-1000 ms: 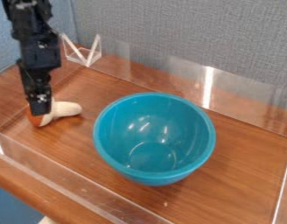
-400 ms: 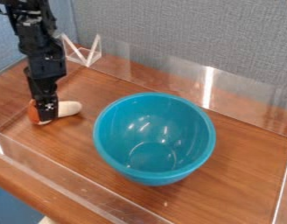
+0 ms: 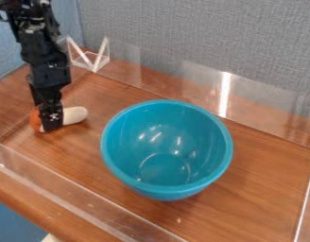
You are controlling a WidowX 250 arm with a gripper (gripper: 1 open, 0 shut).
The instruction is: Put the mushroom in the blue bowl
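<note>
Gripper [image 3: 50, 122] down low on the counter [image 3: 265, 161], jaws spread wide over the mushroom [image 3: 72, 116], which lies on its side well left of the blue bowl [image 3: 166, 148].

A brown wooden table [image 3: 265, 170] with a visible grain carries everything. A low clear plastic wall [image 3: 208, 80] runs along its edges and fences in the work surface. 2 things lie directly on the wood. The blue bowl [image 3: 166, 148] sits upright near the middle, its opening facing up. The mushroom [image 3: 69, 116] lies on its side toward the left end, well apart from the bowl, its cream stem pointing toward the bowl.
</note>
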